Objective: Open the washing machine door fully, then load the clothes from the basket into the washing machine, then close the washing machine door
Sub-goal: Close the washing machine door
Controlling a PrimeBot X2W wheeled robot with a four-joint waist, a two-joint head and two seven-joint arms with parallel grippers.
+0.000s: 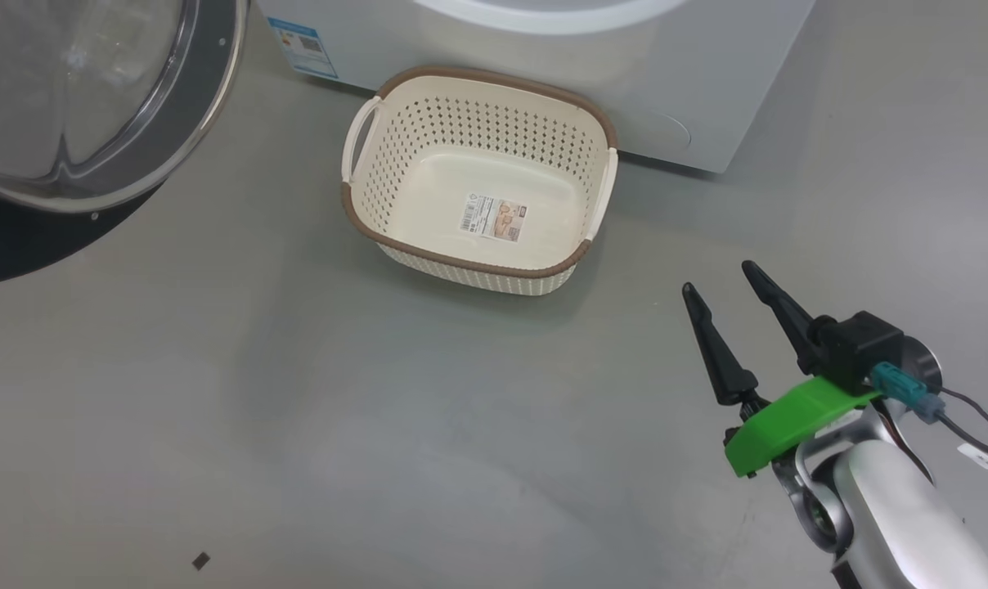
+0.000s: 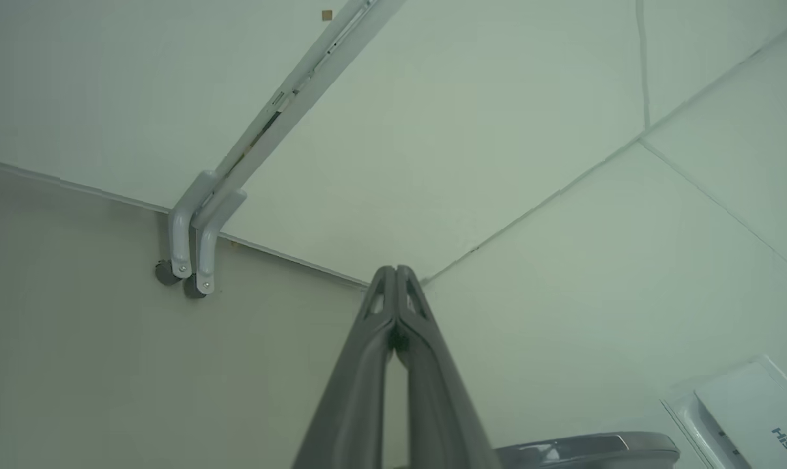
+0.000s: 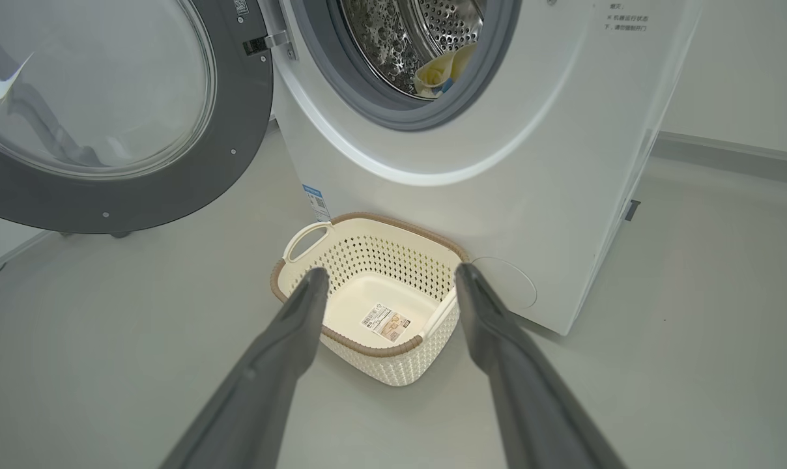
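The cream basket (image 1: 478, 176) sits on the grey floor against the white washing machine (image 1: 625, 74) and holds only its label sticker. In the right wrist view the basket (image 3: 367, 286) lies below the drum opening, where pale yellow clothes (image 3: 442, 68) rest inside the washing machine (image 3: 530, 163). The washing machine door (image 3: 107, 111) stands swung wide to the left, and its glass bowl shows at the head view's upper left as the washing machine door (image 1: 93, 90). My right gripper (image 1: 719, 278) hangs open and bare, short of the basket's near right corner. My left gripper (image 2: 393, 268) is shut on nothing, pointing at a wall.
Bare grey floor stretches in front of the basket, with a small dark scrap (image 1: 201, 560) lying near the bottom left. A pale folded frame with two small wheels (image 2: 188, 260) stands on the floor by the wall in the left wrist view. A white appliance corner (image 2: 752, 410) shows low right.
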